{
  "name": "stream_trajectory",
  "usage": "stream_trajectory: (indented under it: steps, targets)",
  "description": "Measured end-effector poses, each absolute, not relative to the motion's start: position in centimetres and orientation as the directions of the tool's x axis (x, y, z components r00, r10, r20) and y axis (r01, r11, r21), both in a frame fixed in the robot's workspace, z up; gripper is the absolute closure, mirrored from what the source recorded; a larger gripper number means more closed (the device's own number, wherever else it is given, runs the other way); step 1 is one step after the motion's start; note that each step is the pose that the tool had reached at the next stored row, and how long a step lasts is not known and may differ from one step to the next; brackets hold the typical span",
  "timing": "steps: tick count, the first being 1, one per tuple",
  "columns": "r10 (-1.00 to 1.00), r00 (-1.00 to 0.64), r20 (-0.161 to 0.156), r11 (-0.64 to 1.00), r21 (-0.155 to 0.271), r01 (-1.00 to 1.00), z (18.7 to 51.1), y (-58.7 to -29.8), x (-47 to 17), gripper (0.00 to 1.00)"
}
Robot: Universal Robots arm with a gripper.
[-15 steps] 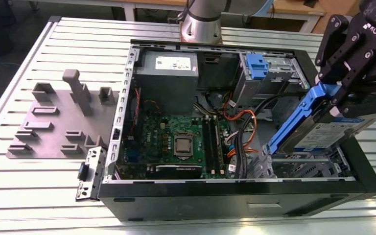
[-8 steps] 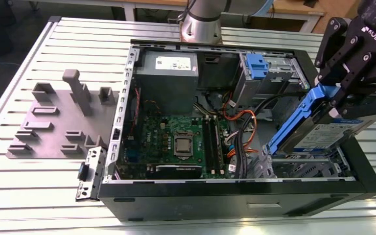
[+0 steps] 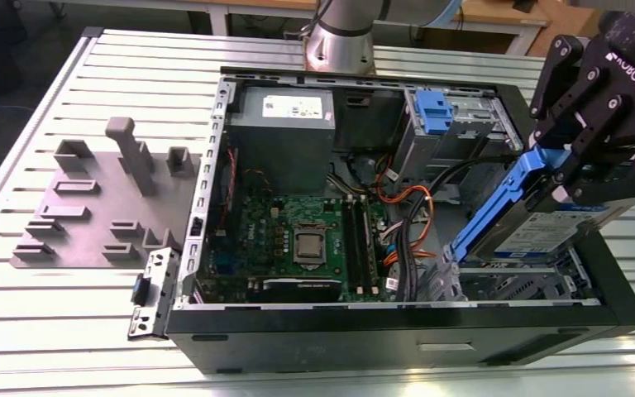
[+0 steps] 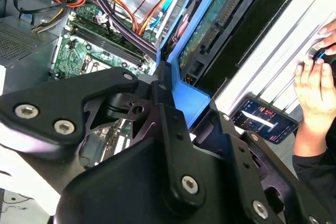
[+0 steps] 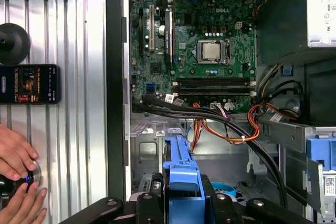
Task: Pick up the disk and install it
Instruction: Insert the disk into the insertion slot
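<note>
The pincer point(image 3: 582, 178), at the right of the exterior view, is clamped on the disk point(image 3: 532, 223), holding it tilted over the open computer case point(image 3: 406, 318) so it can enter the drive bay point(image 3: 516, 285).

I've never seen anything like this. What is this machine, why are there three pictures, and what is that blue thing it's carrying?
It is a robot arm ending in a black gripper, a two-fingered claw. One picture comes from a camera standing off the arm; the two wrist views come from cameras riding near the claw, looking down past it. On the slatted metal table lies an open computer case with its green circuit board exposed, and a grey holder tray beside it. The gripper is shut on the disk, a silver drive in a blue frame, held tilted above the case. A person's hands and a phone are also on the table.
</note>
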State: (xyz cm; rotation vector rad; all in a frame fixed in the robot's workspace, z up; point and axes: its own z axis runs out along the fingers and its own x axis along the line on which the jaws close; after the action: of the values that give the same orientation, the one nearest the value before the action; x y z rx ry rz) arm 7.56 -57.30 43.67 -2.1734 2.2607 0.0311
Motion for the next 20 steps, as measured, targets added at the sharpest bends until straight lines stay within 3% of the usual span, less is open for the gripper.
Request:
stream_trajectory:
  steps: [20]
  targets:
    - [-0.999,-0.04,-0.018,0.04,0.01,-0.999,42.62,-57.3,7.6,0.62]
